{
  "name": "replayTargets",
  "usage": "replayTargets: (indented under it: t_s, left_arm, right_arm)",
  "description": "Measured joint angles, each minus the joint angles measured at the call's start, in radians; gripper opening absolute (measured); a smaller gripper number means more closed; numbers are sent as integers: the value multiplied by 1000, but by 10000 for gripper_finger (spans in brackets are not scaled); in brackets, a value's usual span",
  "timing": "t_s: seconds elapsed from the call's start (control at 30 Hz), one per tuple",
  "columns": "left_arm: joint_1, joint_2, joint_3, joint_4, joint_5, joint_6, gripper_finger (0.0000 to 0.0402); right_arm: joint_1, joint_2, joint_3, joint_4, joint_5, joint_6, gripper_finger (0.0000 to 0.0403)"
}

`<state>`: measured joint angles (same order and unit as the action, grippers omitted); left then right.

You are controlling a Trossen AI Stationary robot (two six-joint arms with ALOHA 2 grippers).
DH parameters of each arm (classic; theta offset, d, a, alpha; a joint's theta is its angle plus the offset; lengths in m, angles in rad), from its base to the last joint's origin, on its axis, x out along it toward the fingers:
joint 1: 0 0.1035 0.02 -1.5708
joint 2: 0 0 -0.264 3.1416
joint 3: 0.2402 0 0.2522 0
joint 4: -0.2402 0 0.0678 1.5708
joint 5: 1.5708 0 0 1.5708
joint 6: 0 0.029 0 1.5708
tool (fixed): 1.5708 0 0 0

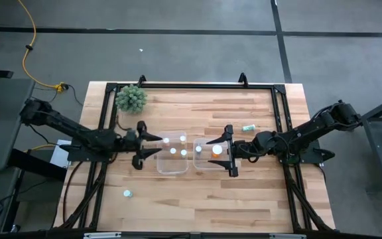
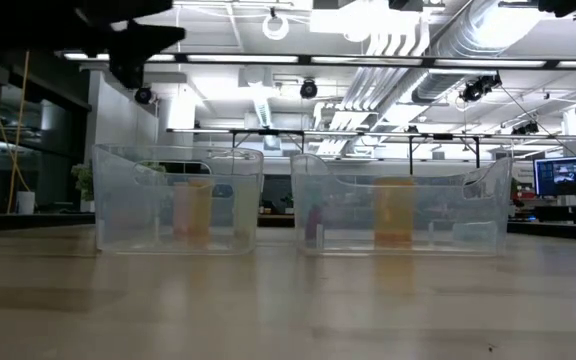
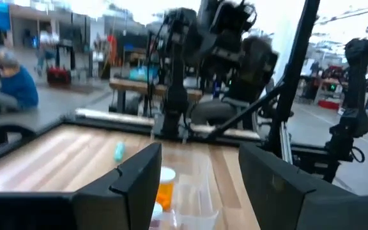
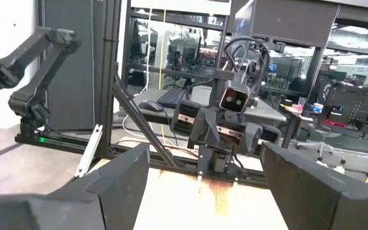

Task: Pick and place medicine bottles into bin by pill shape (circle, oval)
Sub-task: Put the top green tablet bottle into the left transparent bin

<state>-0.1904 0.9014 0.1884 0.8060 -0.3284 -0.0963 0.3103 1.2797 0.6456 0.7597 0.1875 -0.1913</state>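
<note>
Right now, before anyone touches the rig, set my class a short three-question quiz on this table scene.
1. True or false: the jaws of both arms stand open.
2. How many medicine bottles lie on the table outside the two clear tubs? A one, B two, C four.
3. Fill in: the spiky green plant stands on the ___ arm's side of the table.

Key: 1 true. 2 B; the second lies at. 3 left.
</note>
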Motion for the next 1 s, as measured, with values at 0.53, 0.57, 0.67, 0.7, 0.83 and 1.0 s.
replayTargets:
  t_s: [0.53, 0.57, 0.67, 0.7, 0.83, 1.0]
  left_arm:
    - [-48, -89, -8, -2, -23, 65, 200]
    - [-48, -89, -8, -1, -23, 64, 200]
    - [-48, -89, -8, -2, -23, 65, 200]
    - [-48, -89, -8, -2, -23, 64, 200]
    - [-48, -89, -8, -2, -23, 63, 200]
    - [-48, -89, -8, -2, -23, 63, 200]
  right_arm:
    - [0, 0, 0, -38, 0, 9, 291]
    - [0, 0, 0, -40, 0, 9, 291]
    - [0, 0, 0, -46, 0, 9, 291]
    - [0, 0, 0, -46, 0, 9, 291]
    - [0, 0, 0, -46, 0, 8, 291]
    - [0, 0, 0, -46, 0, 8, 291]
